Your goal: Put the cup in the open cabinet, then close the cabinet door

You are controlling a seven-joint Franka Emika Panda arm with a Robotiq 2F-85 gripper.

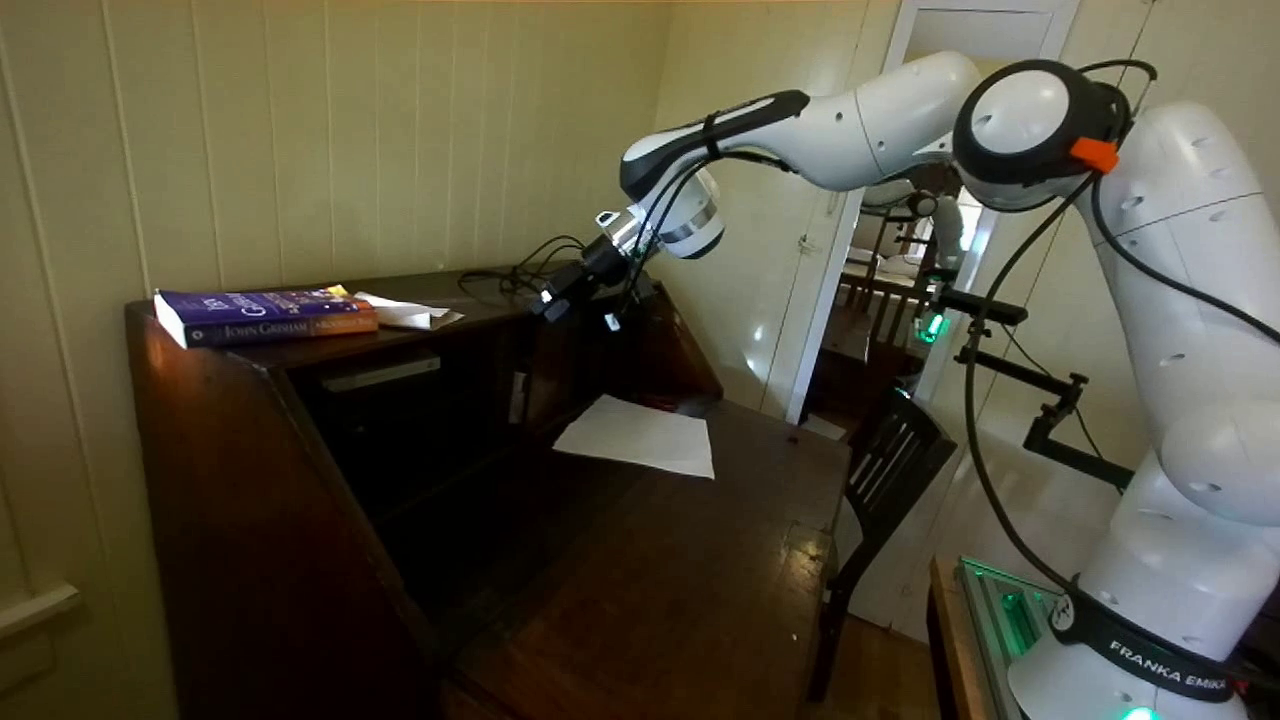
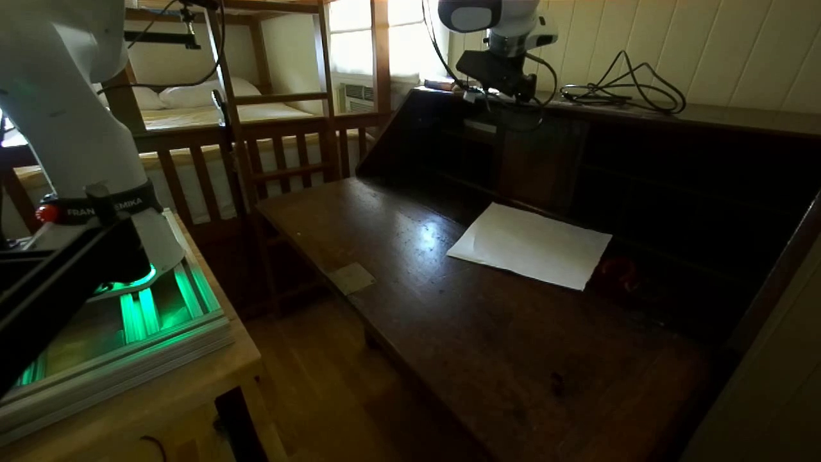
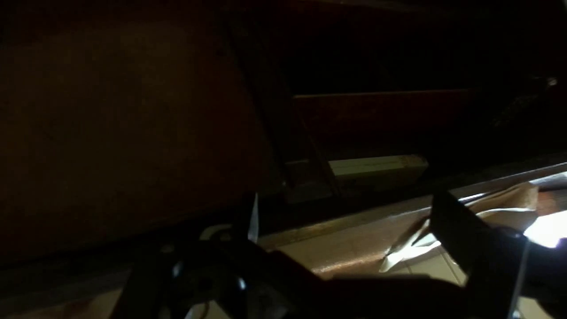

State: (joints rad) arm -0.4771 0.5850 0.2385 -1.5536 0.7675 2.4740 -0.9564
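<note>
my gripper (image 3: 347,212) spread wide, holding nothing, near cabinet (image 1: 235,490), by its top front edge; I see book (image 1: 265,317) lying up top, white paper (image 2: 532,247) on desktop (image 1: 620,580) below

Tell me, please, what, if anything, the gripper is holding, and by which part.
Nothing is held: in the wrist view the gripper stands open and empty.

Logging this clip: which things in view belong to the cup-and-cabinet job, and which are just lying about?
For the job:
gripper, open
cabinet
what looks like the cabinet door
cup: can't make it out in any view

Just lying about:
book
white sheet of paper
crumpled paper
black cable
</note>
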